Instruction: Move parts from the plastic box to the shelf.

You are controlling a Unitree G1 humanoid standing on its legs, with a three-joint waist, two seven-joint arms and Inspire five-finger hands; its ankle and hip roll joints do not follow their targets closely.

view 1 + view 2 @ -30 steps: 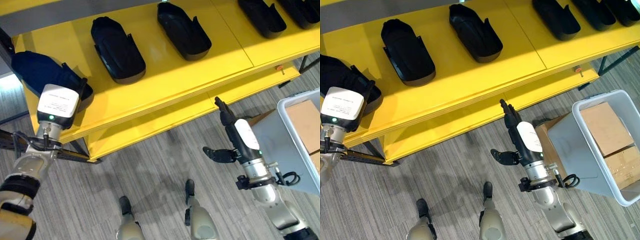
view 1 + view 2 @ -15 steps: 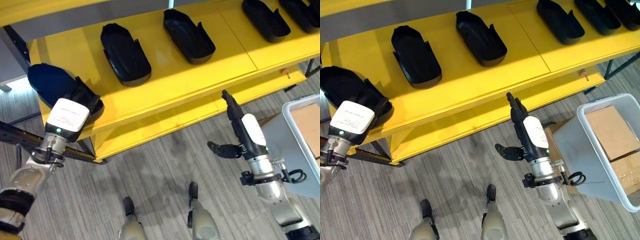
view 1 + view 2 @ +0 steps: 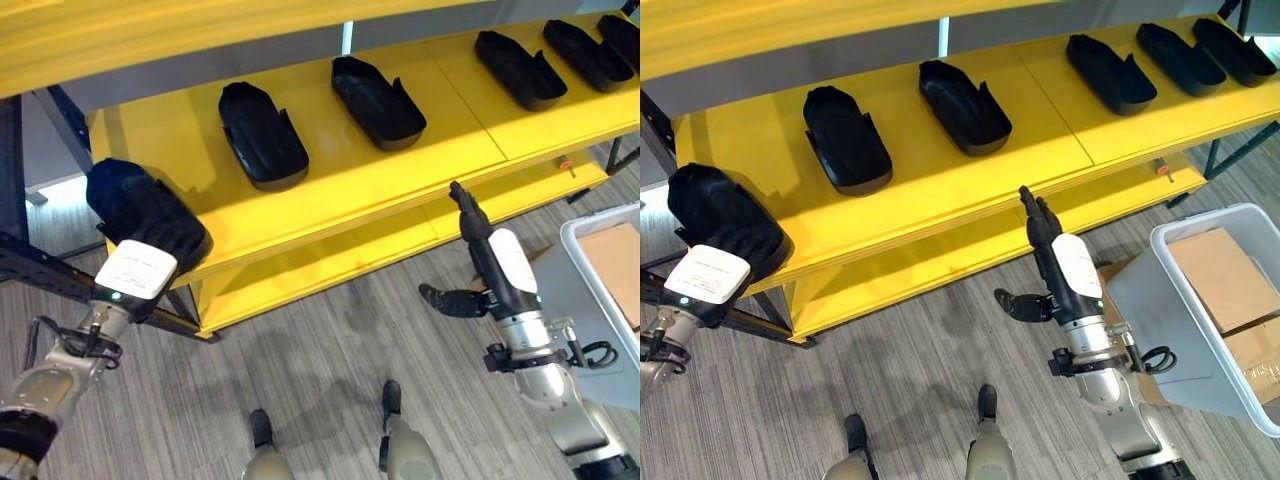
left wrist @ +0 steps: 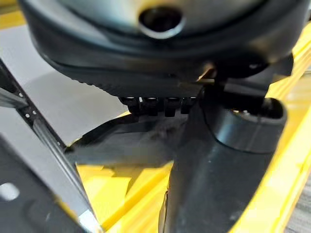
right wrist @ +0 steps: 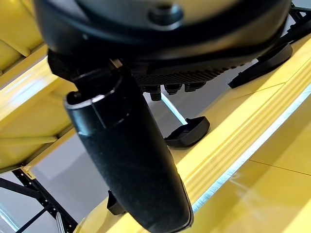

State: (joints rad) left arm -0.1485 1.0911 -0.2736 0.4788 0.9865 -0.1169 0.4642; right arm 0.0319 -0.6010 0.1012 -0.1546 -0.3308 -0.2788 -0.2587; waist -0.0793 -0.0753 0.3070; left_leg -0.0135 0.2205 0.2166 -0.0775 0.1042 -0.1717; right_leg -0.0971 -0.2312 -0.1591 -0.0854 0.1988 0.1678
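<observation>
Yellow shelf [image 3: 400, 170]; black part [image 3: 140, 210] lengthwise front-to-back, left hand [image 3: 135, 275] fingers hidden.

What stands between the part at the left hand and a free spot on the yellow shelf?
Nothing visible does. The black part by the left hand is still held at the yellow shelf's left end, with bare board between it and the next part. The right hand hangs open, off the shelf's front edge.

Black parts [image 3: 848, 139] look matt plastic; shelf [image 3: 940, 190] glossy yellow-painted metal; plastic box [image 3: 1160, 310] smooth, w/ cardboard [image 3: 1218, 277] inside.
</observation>
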